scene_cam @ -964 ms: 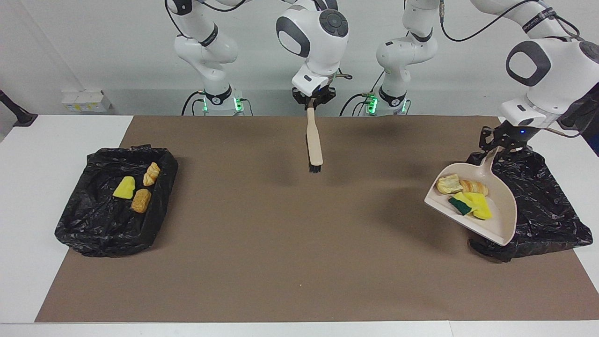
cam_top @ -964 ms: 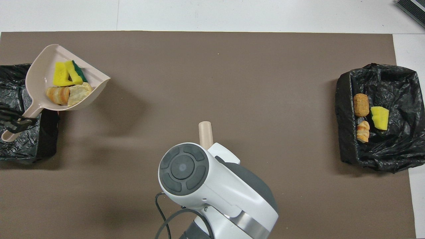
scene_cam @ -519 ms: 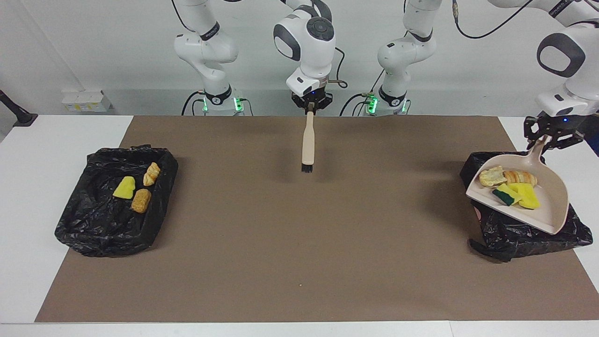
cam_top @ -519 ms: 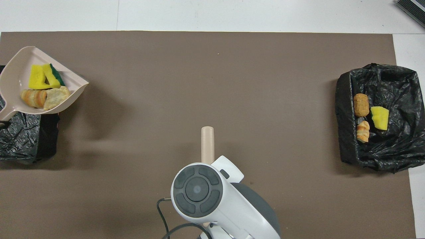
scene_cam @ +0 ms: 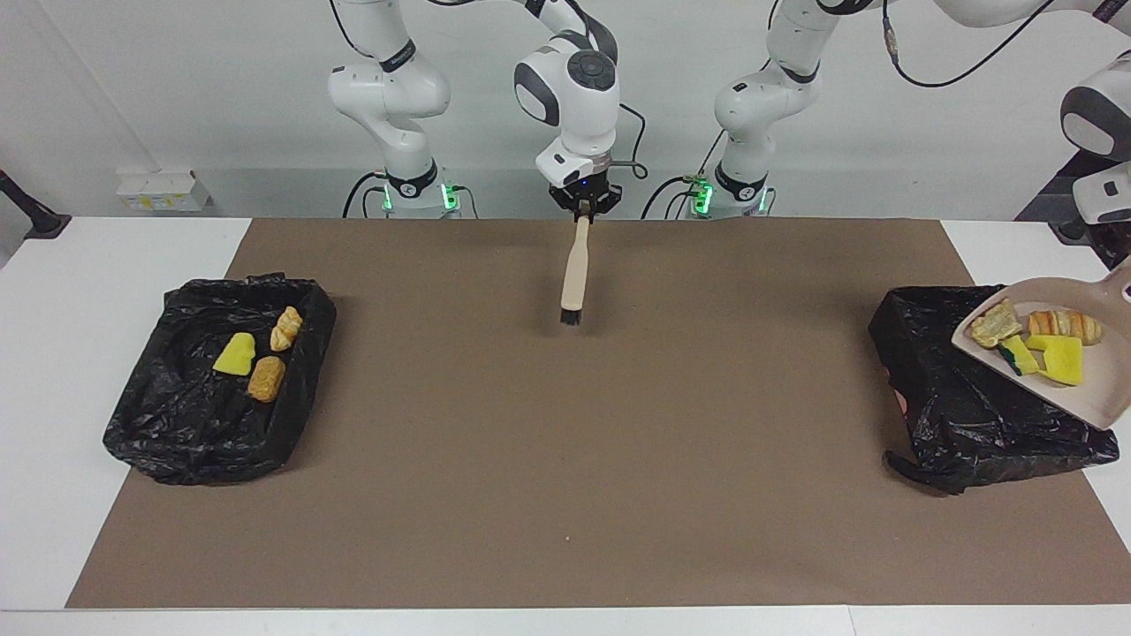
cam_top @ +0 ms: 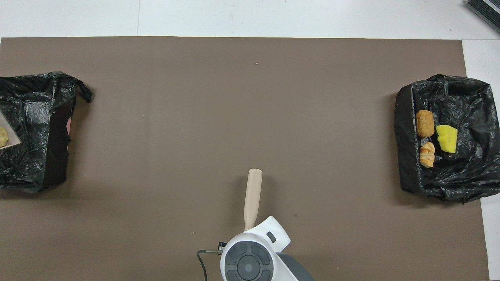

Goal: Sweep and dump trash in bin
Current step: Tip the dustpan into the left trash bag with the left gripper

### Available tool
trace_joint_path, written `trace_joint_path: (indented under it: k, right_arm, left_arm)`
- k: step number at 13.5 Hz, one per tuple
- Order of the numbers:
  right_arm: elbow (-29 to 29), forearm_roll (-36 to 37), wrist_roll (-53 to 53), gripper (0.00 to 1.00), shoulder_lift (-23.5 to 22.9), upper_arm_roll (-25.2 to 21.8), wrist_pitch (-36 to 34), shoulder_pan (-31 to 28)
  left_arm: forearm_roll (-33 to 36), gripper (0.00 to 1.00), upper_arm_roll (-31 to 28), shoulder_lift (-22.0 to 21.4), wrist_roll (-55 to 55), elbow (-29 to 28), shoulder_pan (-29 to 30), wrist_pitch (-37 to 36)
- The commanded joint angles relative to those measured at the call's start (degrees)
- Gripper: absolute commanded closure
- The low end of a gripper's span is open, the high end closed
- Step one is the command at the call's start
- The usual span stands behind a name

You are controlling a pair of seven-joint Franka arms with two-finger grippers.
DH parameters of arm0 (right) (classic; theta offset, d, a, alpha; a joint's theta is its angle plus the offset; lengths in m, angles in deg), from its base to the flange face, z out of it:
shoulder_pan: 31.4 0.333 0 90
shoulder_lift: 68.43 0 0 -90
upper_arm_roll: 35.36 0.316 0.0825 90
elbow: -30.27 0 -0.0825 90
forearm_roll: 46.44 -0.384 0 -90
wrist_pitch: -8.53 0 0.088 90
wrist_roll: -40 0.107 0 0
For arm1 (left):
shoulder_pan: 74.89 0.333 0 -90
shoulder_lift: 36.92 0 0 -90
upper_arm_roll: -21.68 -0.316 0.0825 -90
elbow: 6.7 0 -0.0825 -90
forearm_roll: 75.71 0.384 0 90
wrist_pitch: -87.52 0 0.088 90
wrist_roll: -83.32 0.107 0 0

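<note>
**A:** Start at the right arm's end of the table (scene_cam: 565, 495). What do you have there?

**B:** You have the first black-lined bin (scene_cam: 177, 424) near that end's edge. Three pieces of trash lie in it: a yellow sponge scrap (scene_cam: 235, 355), a bread-like chunk (scene_cam: 285, 329) just beside it on the side nearer the robots, and a second brown chunk (scene_cam: 266, 378) on the side farther from them.

**A:** And the middle?

**B:** Your right gripper (scene_cam: 583, 205) hangs over the table's edge nearest the robots, about midway along it. Its fingers are clamped on the handle end of the brush (scene_cam: 574, 269). The brush hangs down with its black bristles (scene_cam: 571, 316) lowest, over bare brown mat.

**A:** The left arm's end?

**B:** The second black-lined bin (scene_cam: 954, 406) sits there. Above it you see the beige dustpan (scene_cam: 1091, 397), up in the air and tilted, with its handle running out past the picture's edge. Four pieces of trash lie in the pan: two bread-like pieces (scene_cam: 994, 322) and two yellow-and-green sponge scraps (scene_cam: 1060, 359), bunched together.

**A:** And the left gripper?

**B:** Only the left arm's wrist (scene_cam: 1100, 190) shows. The gripper is cut off at the edge, so you cannot tell how its fingers stand.
</note>
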Motion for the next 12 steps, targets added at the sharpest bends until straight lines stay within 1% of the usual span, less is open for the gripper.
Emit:
trace_joint_path:
  k: [1,2,4,5,6,7,9,11,12]
  right_arm:
    - [-3.6,-1.4,-2.6,1.00,3.2,0.1,3.2,1.5]
    - [-4.7,-1.4,-4.6,1.00,3.2,0.3,4.7,1.9]
    - [-6.0,-1.4,-6.1,1.00,3.0,0.5,7.1,3.2]
    - [-7.3,-1.3,-7.4,1.00,2.9,0.7,9.1,3.6]
    - [-8.2,-1.3,-7.6,1.00,2.7,0.7,10.9,3.7]
    - [-8.4,-1.3,-7.5,1.00,2.5,0.7,11.9,3.8]
    - [-8.3,-1.4,-7.5,1.00,0.3,0.7,12.4,3.8]
    - [-8.3,-1.4,-7.5,1.00,-0.2,0.7,12.6,3.8]
    - [-8.4,-1.4,-7.5,1.00,-0.7,0.7,13.6,3.9]
  left_arm:
    - [8.7,1.00,0.4,1.4,1.6,1.5,-2.4,1.2]
    - [12.7,1.00,0.5,1.5,1.7,1.5,-2.7,1.2]
    - [16.6,1.00,0.4,1.5,3.1,1.3,-5.3,0.4]
    - [17.9,1.00,0.4,1.3,2.9,0.9,-6.9,-1.2]
    - [20.8,1.00,0.3,1.5,2.7,0.8,-7.8,-2.1]
    - [26.3,1.00,0.4,1.5,2.6,0.8,-9.0,-2.4]
    - [27.8,1.00,0.4,1.4,2.6,1.0,-9.8,-3.1]
    - [29.3,1.00,0.3,1.7,2.6,1.6,-10.3,-3.6]
    - [28.3,1.00,0.4,1.6,2.5,2.2,-10.5,-4.6]
